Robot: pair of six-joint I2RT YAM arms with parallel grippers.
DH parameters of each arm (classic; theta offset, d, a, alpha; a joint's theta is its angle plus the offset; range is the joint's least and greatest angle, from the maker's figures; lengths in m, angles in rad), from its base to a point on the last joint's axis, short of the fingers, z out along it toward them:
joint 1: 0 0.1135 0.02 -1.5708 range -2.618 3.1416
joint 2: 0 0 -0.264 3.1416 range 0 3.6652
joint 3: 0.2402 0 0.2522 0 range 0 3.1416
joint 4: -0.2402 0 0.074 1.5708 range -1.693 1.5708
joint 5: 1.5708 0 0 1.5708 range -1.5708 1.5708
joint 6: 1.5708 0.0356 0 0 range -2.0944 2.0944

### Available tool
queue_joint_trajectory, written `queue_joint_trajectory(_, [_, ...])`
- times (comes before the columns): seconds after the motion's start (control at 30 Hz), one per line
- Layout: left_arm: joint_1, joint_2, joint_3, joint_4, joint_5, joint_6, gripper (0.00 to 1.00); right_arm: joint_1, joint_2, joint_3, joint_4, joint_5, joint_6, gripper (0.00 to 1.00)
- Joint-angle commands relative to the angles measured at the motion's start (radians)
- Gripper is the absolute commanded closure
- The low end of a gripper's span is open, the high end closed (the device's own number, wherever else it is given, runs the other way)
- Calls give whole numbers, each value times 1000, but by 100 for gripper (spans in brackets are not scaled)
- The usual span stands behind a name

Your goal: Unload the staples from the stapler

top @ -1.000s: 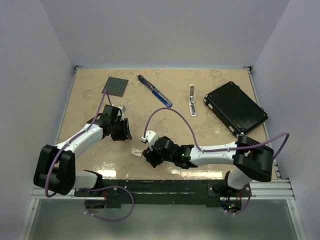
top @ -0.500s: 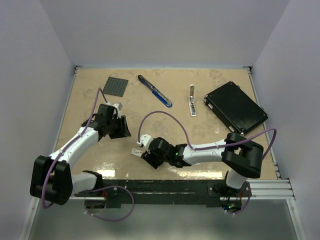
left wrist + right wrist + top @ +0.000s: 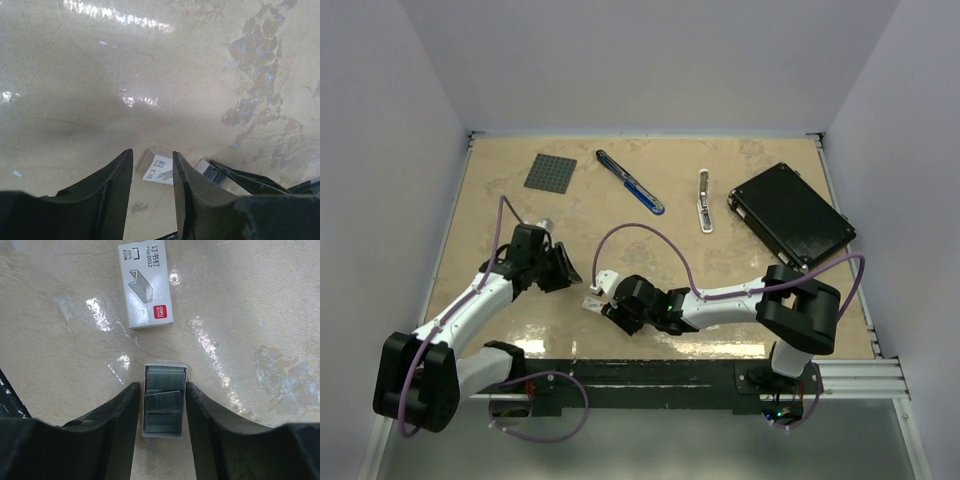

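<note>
The blue and black stapler [image 3: 630, 182] lies at the back of the table, far from both grippers. Grey strips of staples [image 3: 164, 399] fill a small open white tray [image 3: 165, 432] on the table. My right gripper [image 3: 162, 386] straddles this tray, jaws close along its sides with a thin gap on the left. A white staple box sleeve [image 3: 145, 285] lies just beyond the tray. My left gripper [image 3: 151, 157] hovers open over the table, the sleeve [image 3: 159, 169] showing past its tips and nothing between its fingers. From above, the two grippers [image 3: 563, 268] [image 3: 610, 312] face each other across the sleeve [image 3: 592, 301].
A slim silver tool [image 3: 704, 200] and a flat black box [image 3: 790, 215] lie at the back right. A grey square studded plate [image 3: 549, 172] sits at the back left. The right gripper's dark finger [image 3: 245, 180] shows in the left wrist view.
My left arm has drawn back toward the near left, its gripper still at about the same height over the table. My right gripper has come down a little and its jaws have narrowed around the tray.
</note>
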Motion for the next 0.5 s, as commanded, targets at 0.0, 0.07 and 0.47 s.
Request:
queue_joint_trajectory(0.0, [8, -41, -32, 38, -25, -122, 58, 4, -25, 11, 38, 0, -23, 56])
queue_joint_trajectory(0.07, [10, -39, -29, 1, -96, -122, 59, 3, -27, 8, 38, -3, -23, 57])
queue_joint_trajectory(0.47, [8, -45, -25, -41, -159, -87, 61, 3, -77, -12, -13, 29, 16, 49])
